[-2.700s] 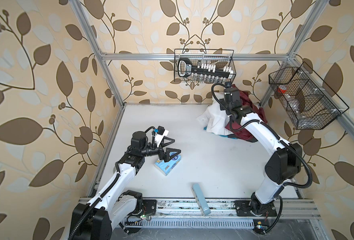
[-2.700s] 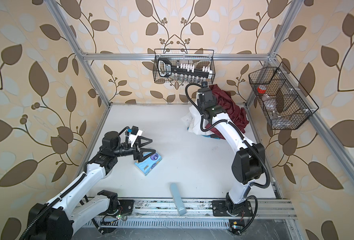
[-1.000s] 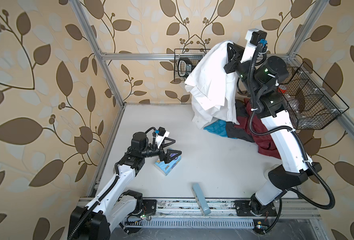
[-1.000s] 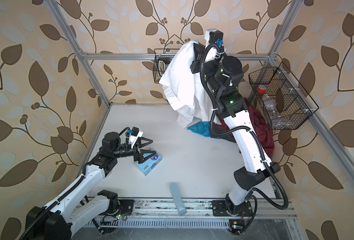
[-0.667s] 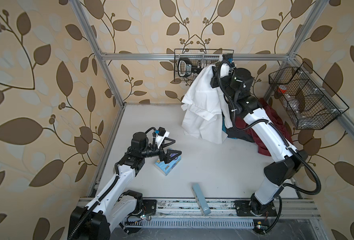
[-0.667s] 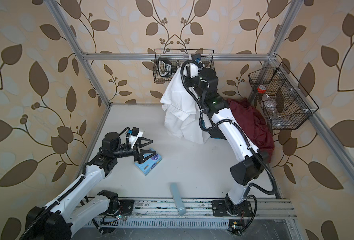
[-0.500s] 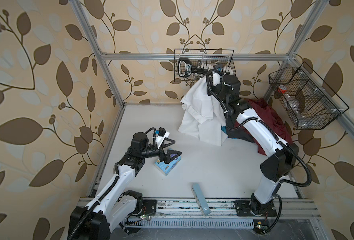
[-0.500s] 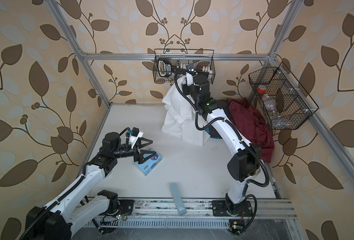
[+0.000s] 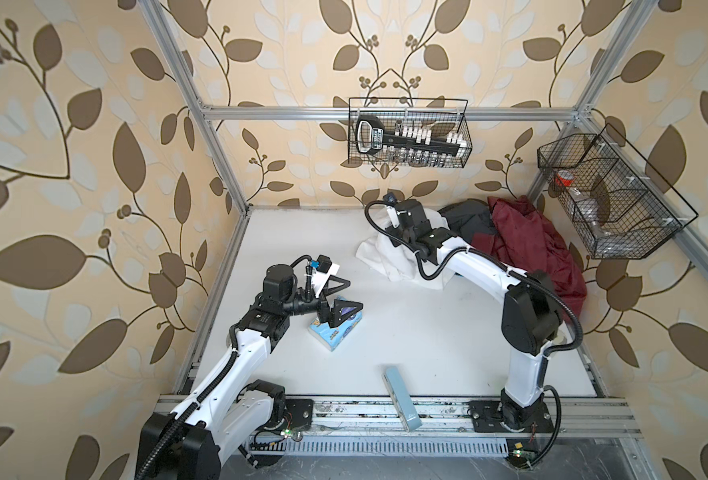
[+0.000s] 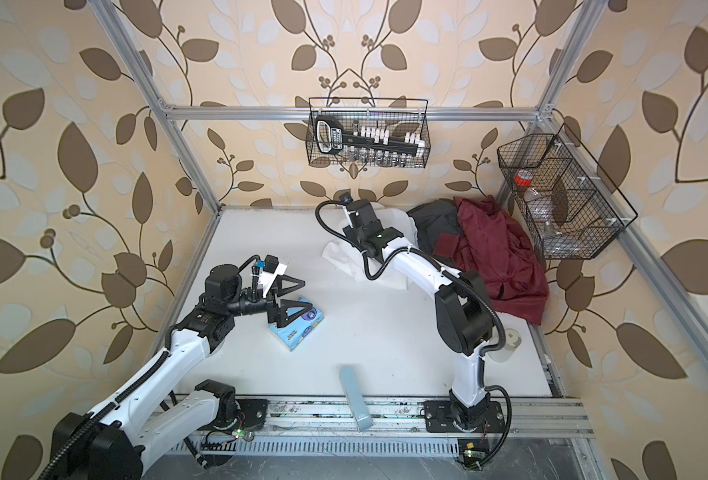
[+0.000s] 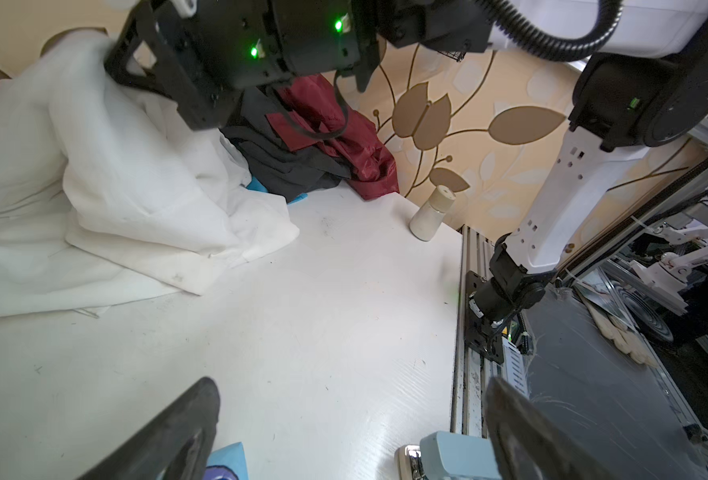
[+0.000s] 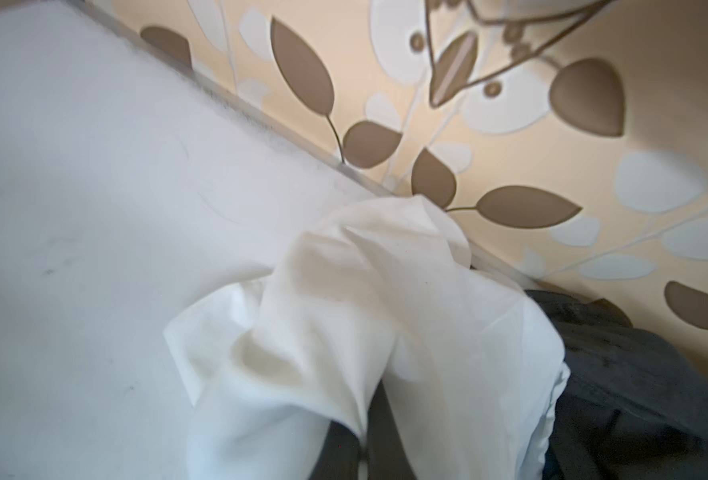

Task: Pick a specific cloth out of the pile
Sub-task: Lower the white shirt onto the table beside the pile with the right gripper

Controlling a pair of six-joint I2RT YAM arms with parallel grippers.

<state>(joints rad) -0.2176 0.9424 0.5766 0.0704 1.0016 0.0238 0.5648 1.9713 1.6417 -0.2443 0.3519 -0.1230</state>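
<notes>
Right tool pressed together at upper centre of the frame, apparently pinching a fold of the cloth; fabric hides most of its tips in the wrist view. The white cloth lies crumpled on the worktop, just left of the pile, touching its dark grey garment. At centre left, the left tool hangs spread above 1 tissue pack.

Tissue pack, blue print, mid-left on desk. Pale blue flat bar at near edge, overhanging the rail. Small white bottle by right edge. Far-wall wire basket holds a black tool rack. Right-wall wire basket has a red-topped item.
</notes>
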